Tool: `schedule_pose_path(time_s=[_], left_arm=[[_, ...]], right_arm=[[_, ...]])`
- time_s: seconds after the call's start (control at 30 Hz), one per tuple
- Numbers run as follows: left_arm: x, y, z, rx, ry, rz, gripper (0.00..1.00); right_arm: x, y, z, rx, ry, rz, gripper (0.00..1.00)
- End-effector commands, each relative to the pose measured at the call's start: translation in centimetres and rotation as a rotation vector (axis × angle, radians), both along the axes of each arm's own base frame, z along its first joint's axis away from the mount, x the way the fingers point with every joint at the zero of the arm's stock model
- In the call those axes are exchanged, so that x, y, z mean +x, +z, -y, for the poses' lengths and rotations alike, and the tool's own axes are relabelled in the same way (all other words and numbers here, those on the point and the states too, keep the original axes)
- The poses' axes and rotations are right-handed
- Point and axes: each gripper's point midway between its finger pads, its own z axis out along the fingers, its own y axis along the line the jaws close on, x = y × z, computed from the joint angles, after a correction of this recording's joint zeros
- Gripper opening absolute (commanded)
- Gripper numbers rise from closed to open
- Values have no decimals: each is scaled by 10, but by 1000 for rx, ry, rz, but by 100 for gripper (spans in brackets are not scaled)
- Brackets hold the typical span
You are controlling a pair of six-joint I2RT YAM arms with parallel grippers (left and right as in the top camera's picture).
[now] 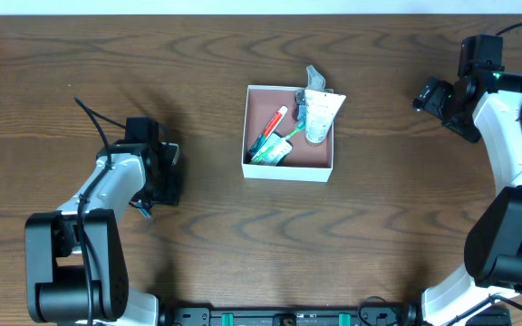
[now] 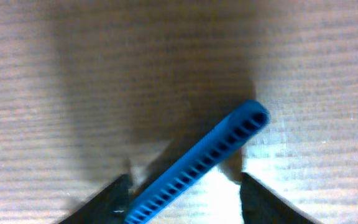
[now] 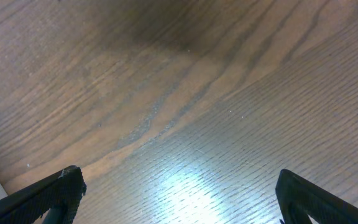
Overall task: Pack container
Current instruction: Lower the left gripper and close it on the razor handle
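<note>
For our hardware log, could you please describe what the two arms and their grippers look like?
Both arms have white links between bulky black joints. The left arm carries a thin black cable; the right arm shows a small green light by its wrist. The left gripper and right gripper are black, two-fingered.

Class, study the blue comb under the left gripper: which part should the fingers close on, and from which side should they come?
Close on the comb near mid-length, across its narrow width, coming straight down from above. It seems to lie flat on the table, long, thin and running diagonally, and the open left gripper straddles it with one finger on each side.
</note>
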Motion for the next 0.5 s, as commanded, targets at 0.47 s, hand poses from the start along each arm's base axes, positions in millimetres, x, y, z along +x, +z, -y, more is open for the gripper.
schedule_pose_path(time_s=[0.47], left_arm=[[-4,-3,10,-77,325,-31,44]], right_arm=[[2,2,2,-2,-18,7,99]])
